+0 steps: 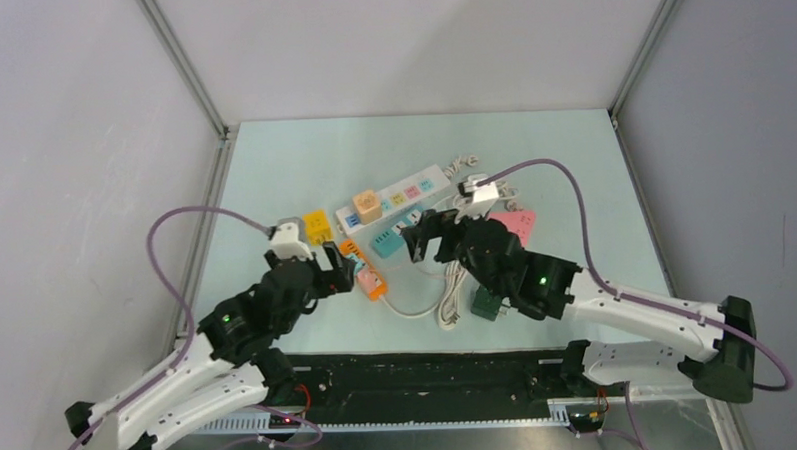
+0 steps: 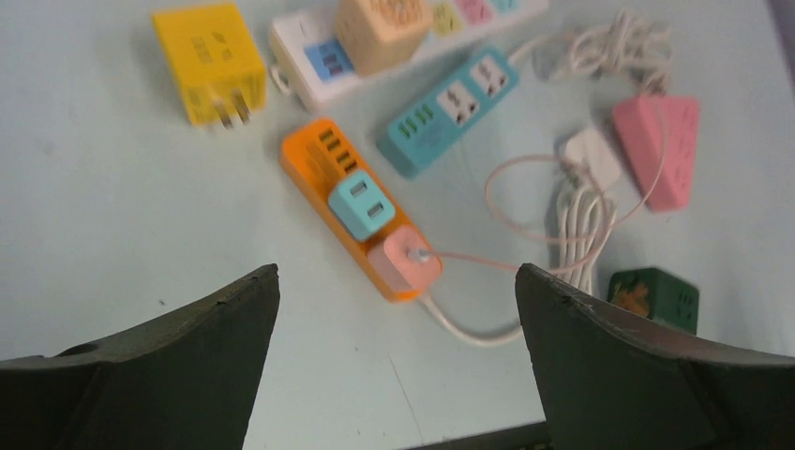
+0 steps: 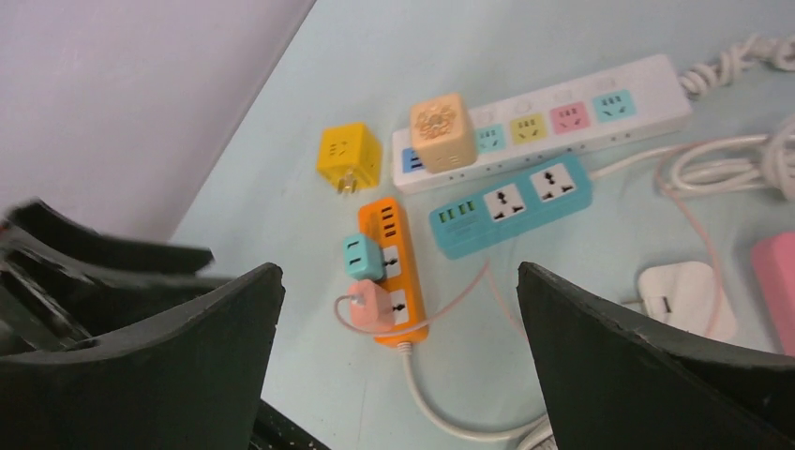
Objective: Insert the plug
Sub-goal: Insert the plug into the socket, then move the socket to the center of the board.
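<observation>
Left gripper (image 1: 338, 271) and right gripper (image 1: 428, 236) gape wide, holding nothing. Pink plug (image 2: 405, 260) sits in orange strip (image 2: 317, 161), mid-frame (teal plug (image 2: 359, 202) beside it). Left wrist view shows green cube (image 2: 656, 296) lower right; right wrist view misses it

- Top external: high over the near edge, looking down across the whole table (image 1: 272, 159).
- Left wrist: low, close, tilted forward.
- Right wrist: close, facing far-left.
- Shared by all three: orange power strip (image 3: 417, 281).
</observation>
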Action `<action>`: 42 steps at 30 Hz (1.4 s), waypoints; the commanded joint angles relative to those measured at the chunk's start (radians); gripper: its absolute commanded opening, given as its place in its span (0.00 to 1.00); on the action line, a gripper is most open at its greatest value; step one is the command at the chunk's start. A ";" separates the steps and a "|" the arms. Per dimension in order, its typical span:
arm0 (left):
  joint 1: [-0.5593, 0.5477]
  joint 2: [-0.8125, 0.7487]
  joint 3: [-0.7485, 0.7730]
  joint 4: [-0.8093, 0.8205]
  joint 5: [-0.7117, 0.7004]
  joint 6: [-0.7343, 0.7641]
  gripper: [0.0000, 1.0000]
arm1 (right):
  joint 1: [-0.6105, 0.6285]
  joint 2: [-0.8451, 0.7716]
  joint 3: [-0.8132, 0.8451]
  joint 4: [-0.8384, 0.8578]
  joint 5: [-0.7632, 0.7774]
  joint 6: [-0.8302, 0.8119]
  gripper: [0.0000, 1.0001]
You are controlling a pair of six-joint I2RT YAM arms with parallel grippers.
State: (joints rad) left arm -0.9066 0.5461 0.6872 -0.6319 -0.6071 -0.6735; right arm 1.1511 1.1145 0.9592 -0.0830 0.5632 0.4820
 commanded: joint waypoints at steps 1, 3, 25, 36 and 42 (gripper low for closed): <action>0.004 0.100 -0.014 0.017 0.135 -0.115 1.00 | -0.066 -0.062 -0.019 -0.080 -0.031 0.074 0.99; 0.003 0.104 -0.037 0.021 0.145 -0.135 1.00 | -0.083 -0.076 -0.032 -0.095 -0.037 0.086 0.99; -0.226 0.441 -0.321 0.623 -0.243 -0.303 1.00 | -0.187 -0.040 -0.085 -0.096 -0.154 0.163 1.00; -0.248 0.687 -0.241 0.625 -0.331 -0.499 0.78 | -0.194 -0.075 -0.112 -0.097 -0.144 0.175 0.99; -0.248 0.823 -0.236 0.625 -0.322 -0.542 0.74 | -0.191 -0.125 -0.135 -0.053 -0.134 0.150 0.97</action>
State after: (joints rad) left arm -1.1473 1.3048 0.4282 -0.0227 -0.8658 -1.1404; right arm 0.9619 1.0370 0.8288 -0.1890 0.4175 0.6434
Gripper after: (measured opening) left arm 0.741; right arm 0.978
